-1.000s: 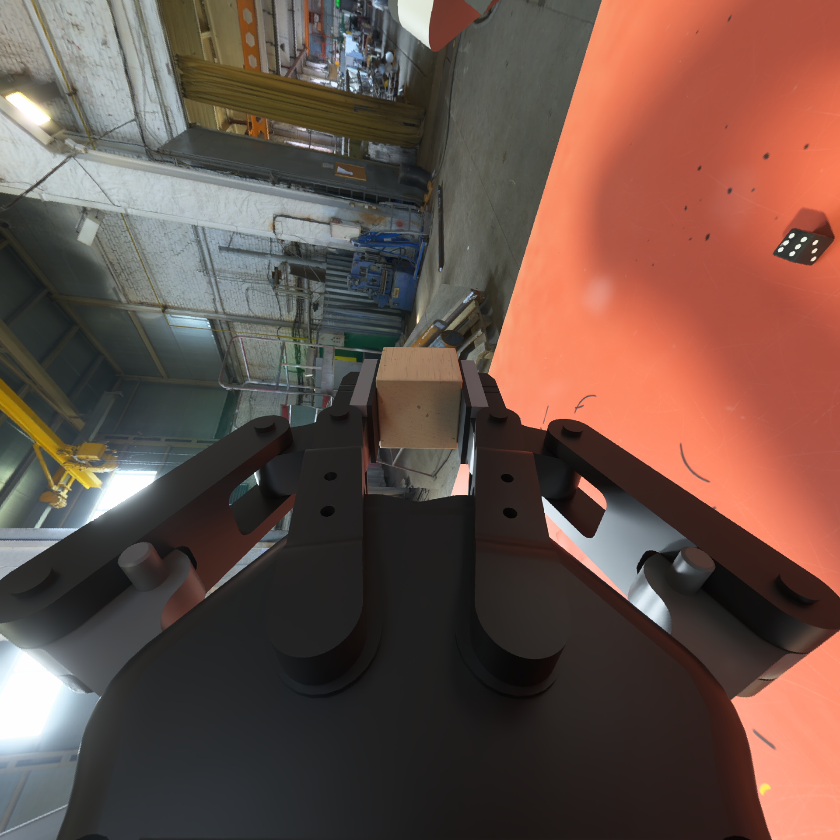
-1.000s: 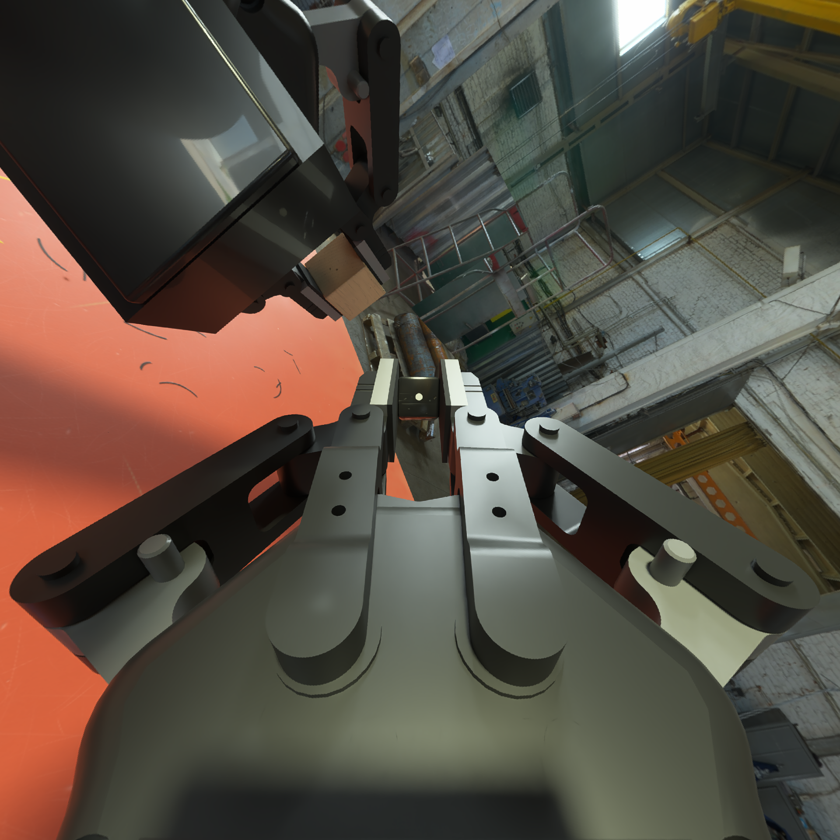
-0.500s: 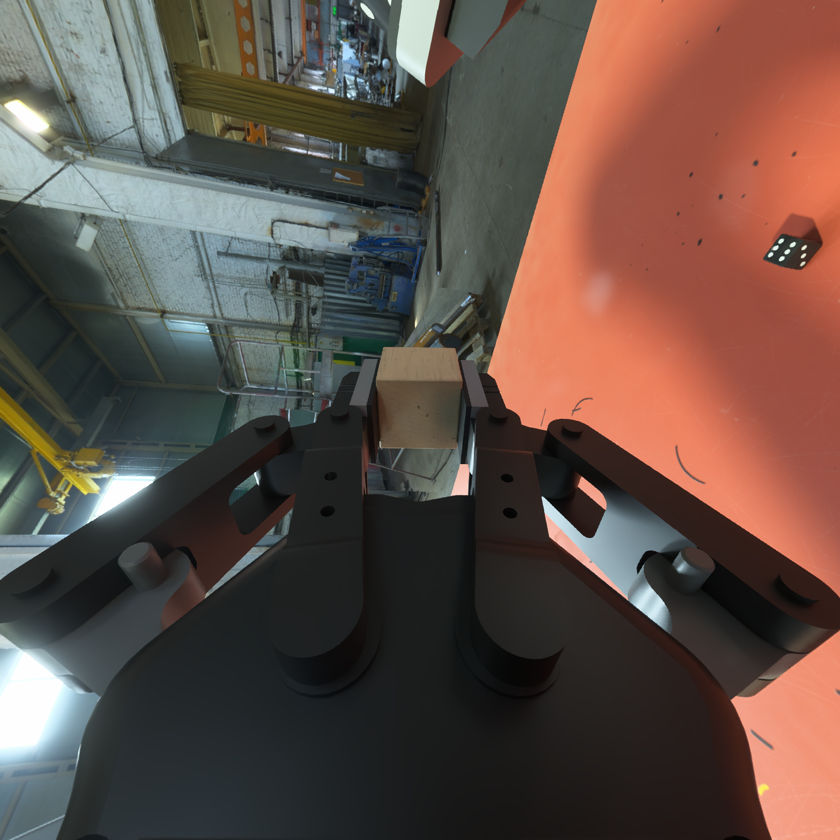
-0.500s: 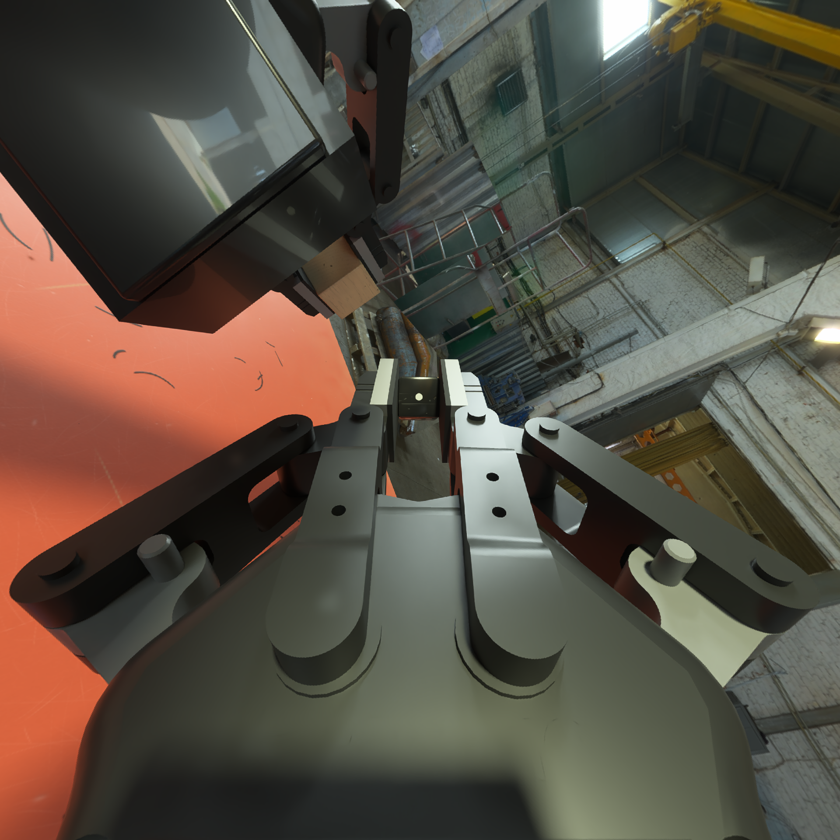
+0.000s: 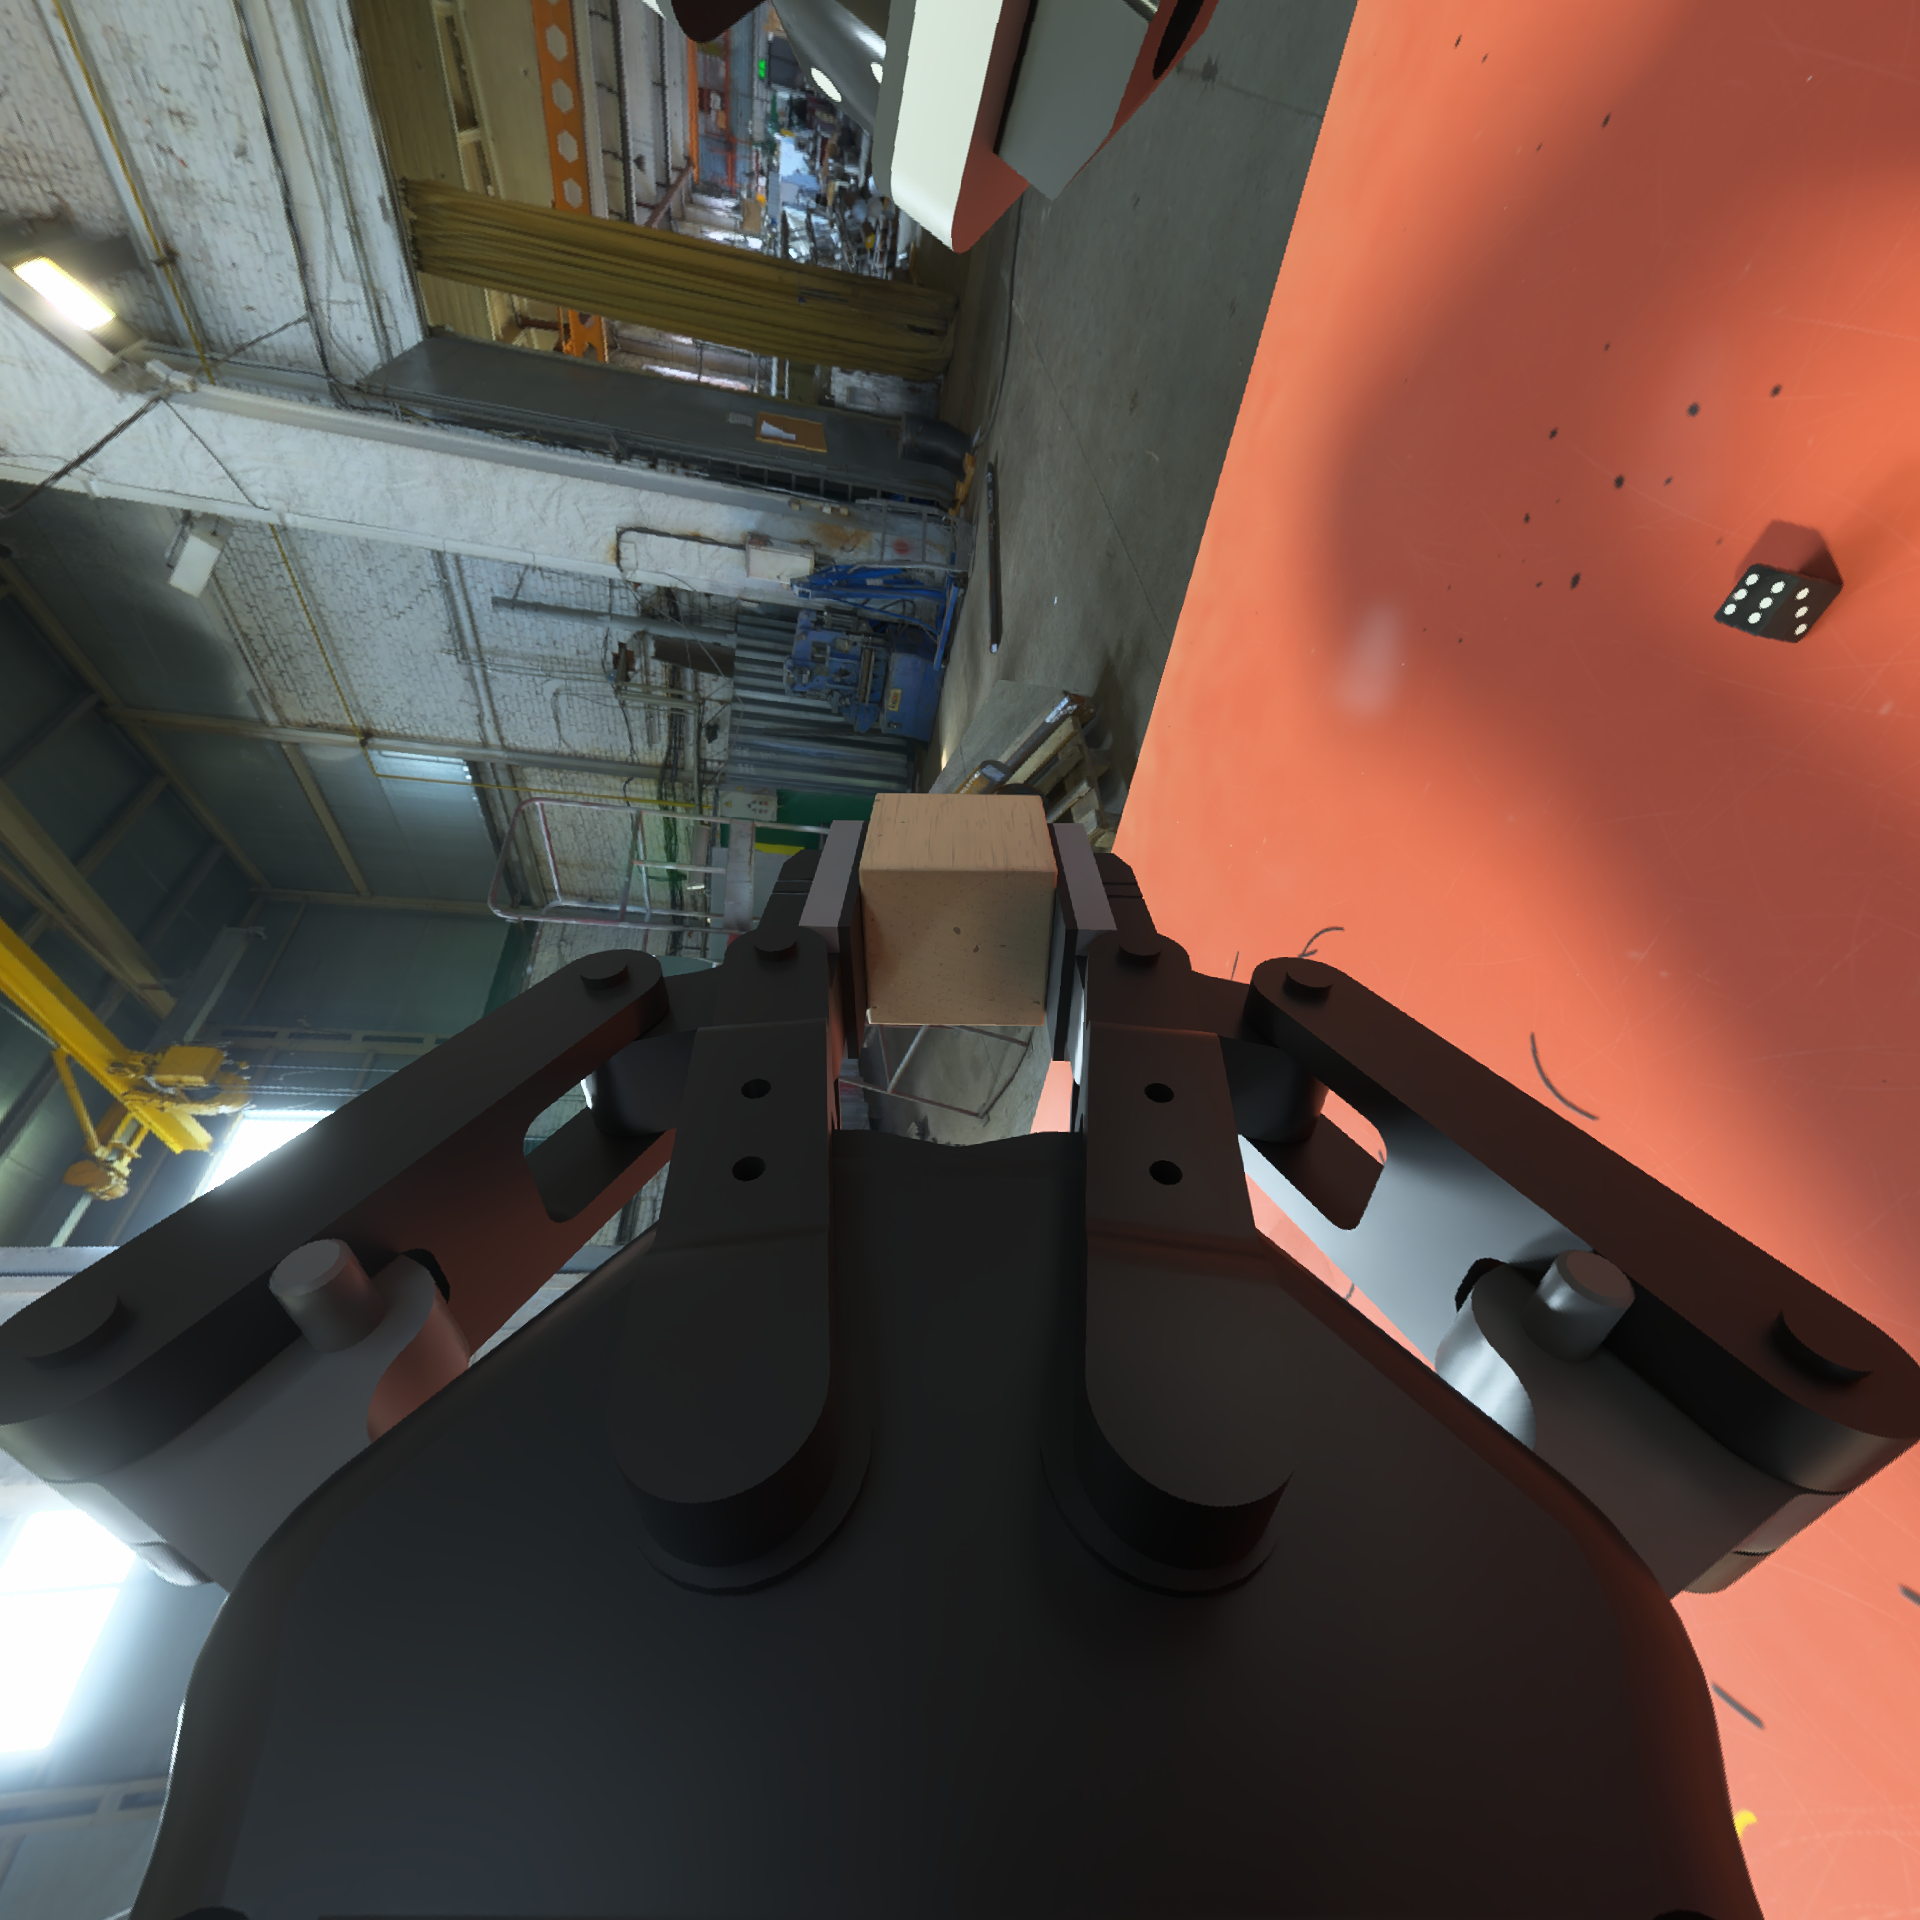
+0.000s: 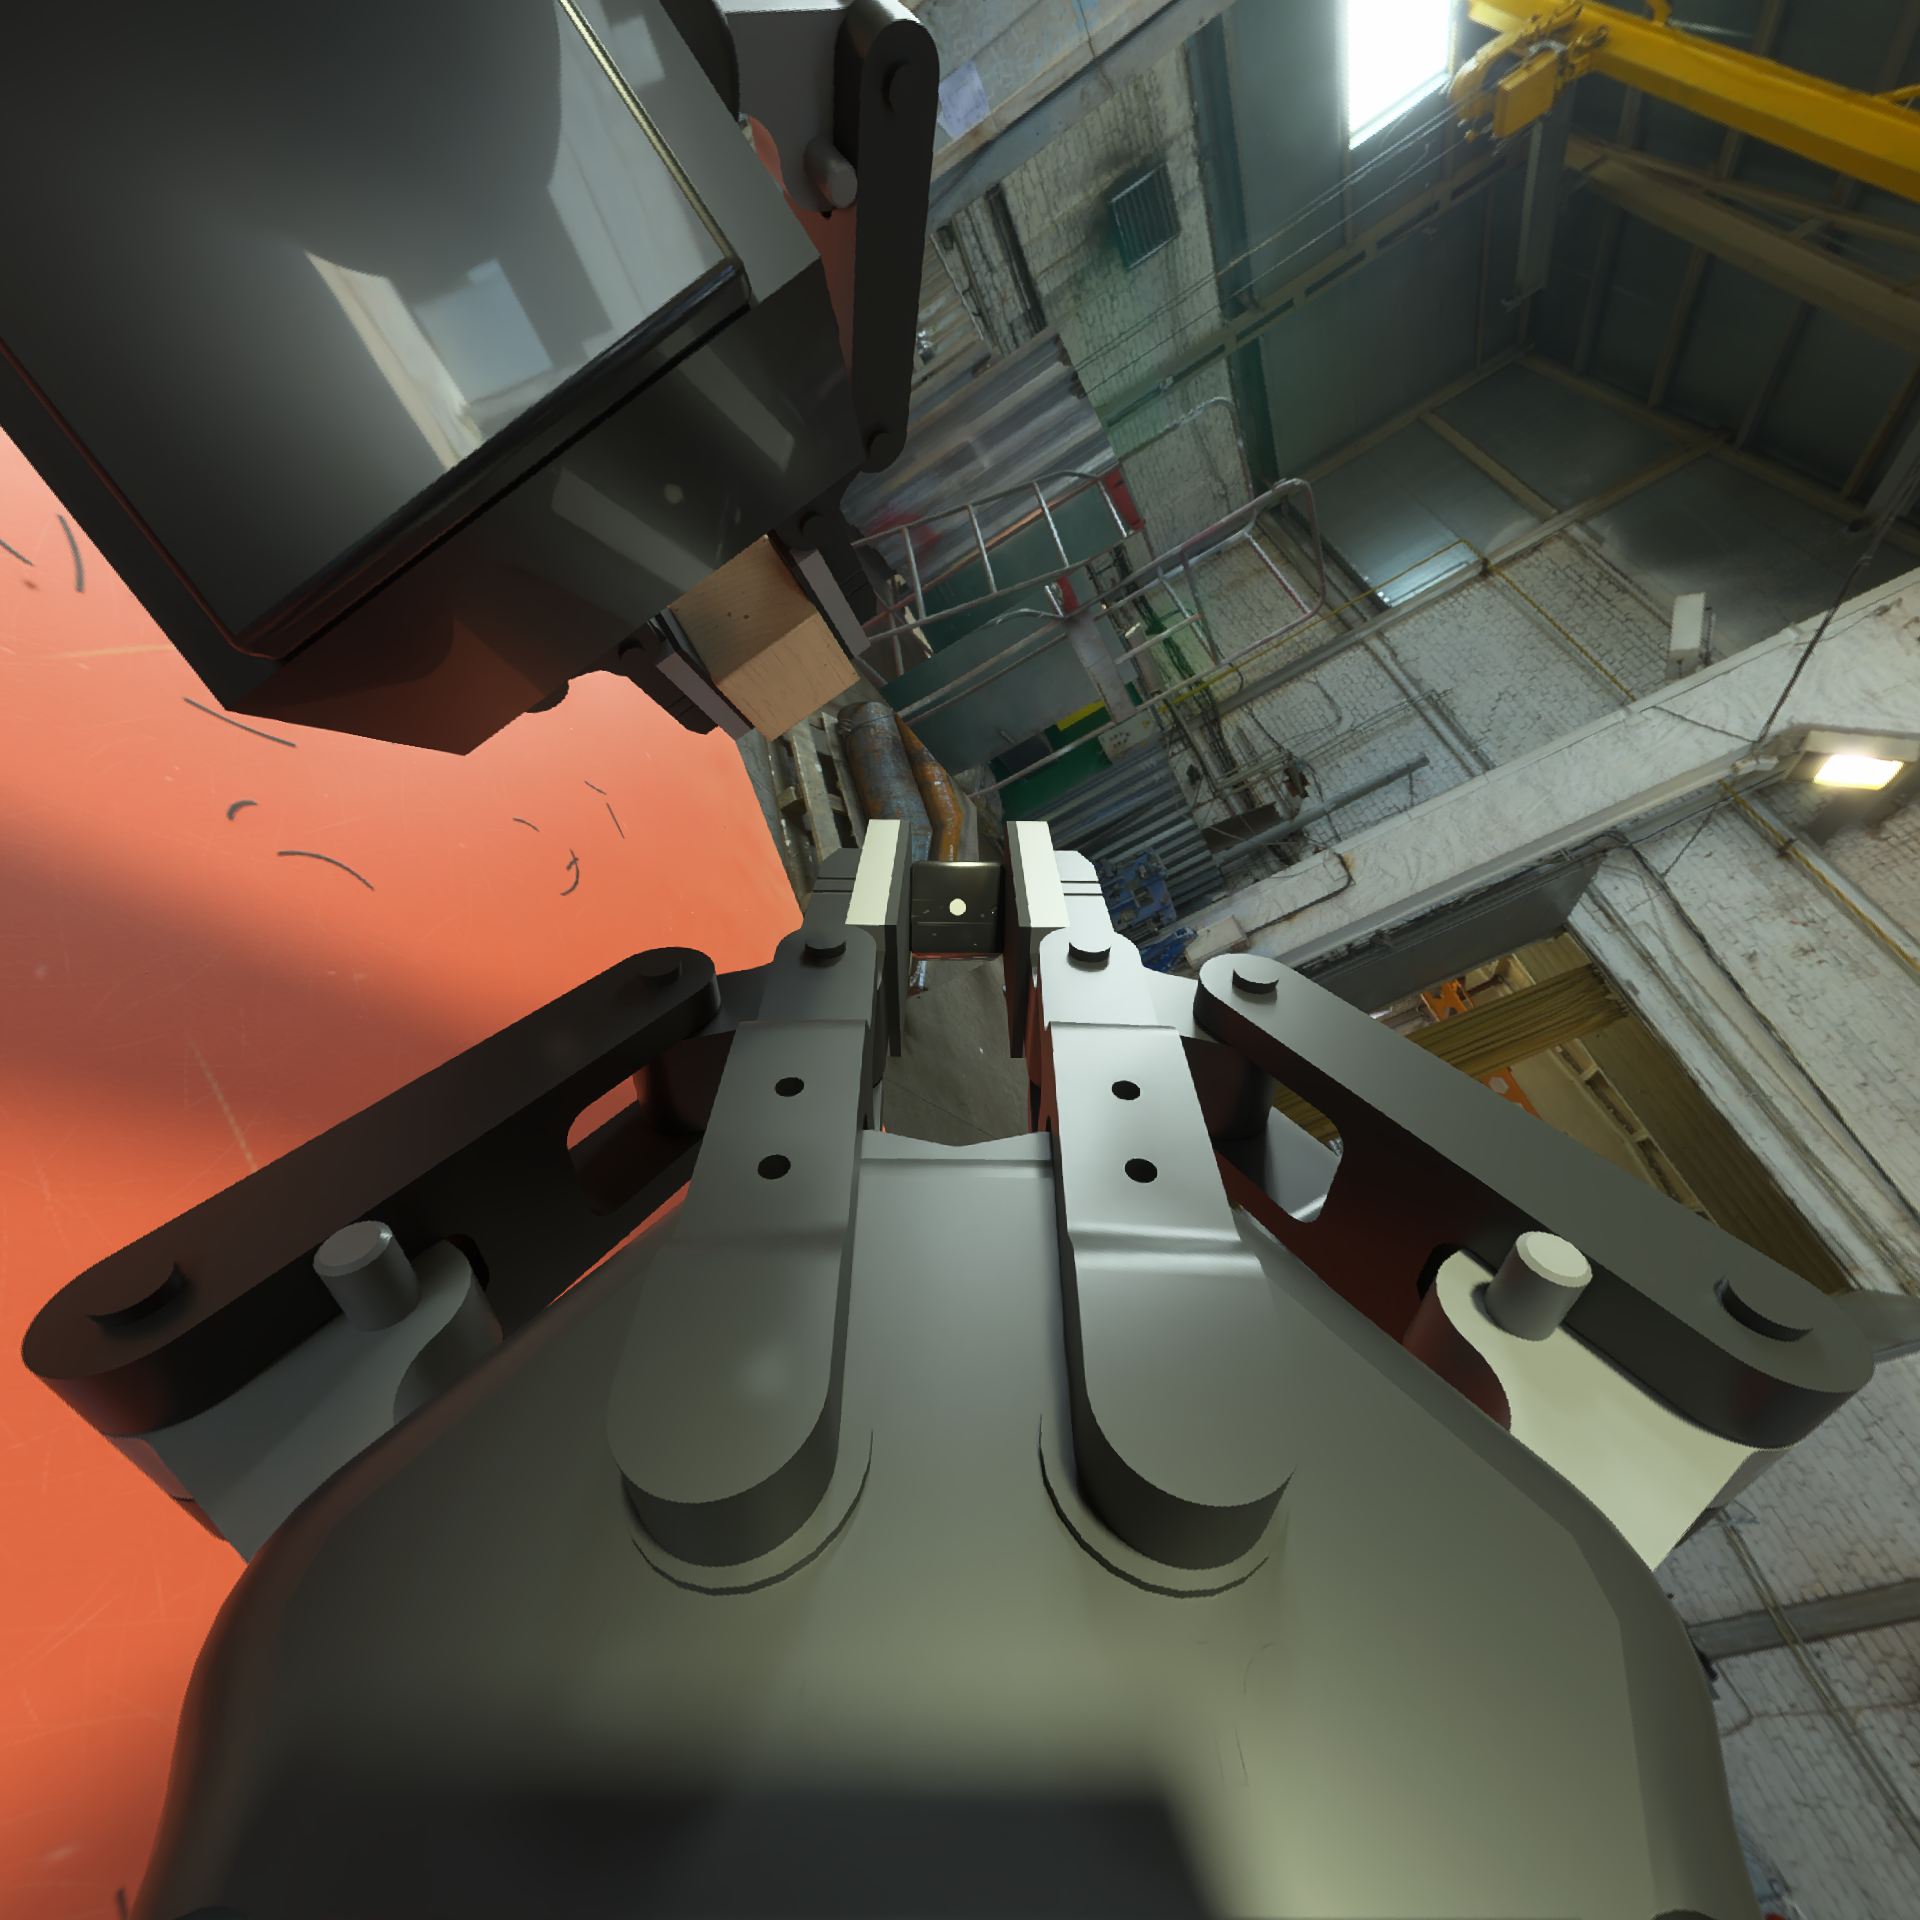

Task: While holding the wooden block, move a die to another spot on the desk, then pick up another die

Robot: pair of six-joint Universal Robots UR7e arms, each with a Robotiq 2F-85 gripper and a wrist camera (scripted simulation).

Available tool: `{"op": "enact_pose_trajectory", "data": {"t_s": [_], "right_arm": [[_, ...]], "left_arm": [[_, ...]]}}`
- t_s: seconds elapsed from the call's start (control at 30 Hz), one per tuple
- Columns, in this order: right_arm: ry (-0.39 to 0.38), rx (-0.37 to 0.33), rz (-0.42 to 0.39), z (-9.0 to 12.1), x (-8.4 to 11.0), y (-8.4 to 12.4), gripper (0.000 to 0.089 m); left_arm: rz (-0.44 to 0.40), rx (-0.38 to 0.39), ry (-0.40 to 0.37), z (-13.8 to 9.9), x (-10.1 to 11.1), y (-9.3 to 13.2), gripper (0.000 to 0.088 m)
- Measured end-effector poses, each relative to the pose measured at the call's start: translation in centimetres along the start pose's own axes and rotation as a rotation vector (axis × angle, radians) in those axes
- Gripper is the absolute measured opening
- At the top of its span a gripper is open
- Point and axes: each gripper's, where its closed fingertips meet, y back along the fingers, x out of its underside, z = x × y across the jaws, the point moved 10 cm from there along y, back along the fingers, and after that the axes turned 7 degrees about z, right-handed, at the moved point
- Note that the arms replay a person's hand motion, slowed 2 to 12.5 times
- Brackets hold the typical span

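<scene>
Left gripper (image 5: 956, 914) clamped on the wooden block (image 5: 954, 920), right gripper (image 6: 958, 904) clamped on a black die (image 6: 957, 907), both raised off the orange desk (image 5: 1558, 831), second die (image 5: 1779, 603) resting there well apart.

Yellow overhead crane (image 6: 1621, 73), blue machine (image 5: 868, 665)

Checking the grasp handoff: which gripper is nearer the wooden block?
Left. The left gripper has its fingers clamped on the wooden block. The right gripper, shut on a black die, is apart from it, off to one side.
</scene>
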Motion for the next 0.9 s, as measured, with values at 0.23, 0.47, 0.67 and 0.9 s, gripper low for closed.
{"op": "enact_pose_trajectory", "data": {"t_s": [0.23, 0.47, 0.67, 0.9], "right_arm": [[0.001, 0.01, -0.005, -0.03, 0.02, 0.04, 0.0158], [0.003, 0.015, -0.008, -0.07, 0.05, 0.09, 0.0158], [0.005, 0.016, -0.01, -0.12, 0.07, 0.13, 0.0158], [0.009, 0.017, -0.011, -0.15, 0.08, 0.18, 0.0158]], "left_arm": [[-0.01, 0.001, 0.004, 0.04, -0.05, 0.13, 0.0277], [-0.017, -0.004, 0.006, 0.11, -0.11, 0.26, 0.0277], [-0.02, -0.012, 0.005, 0.18, -0.15, 0.36, 0.0277], [-0.022, -0.016, 0.005, 0.22, -0.16, 0.47, 0.0277]]}}
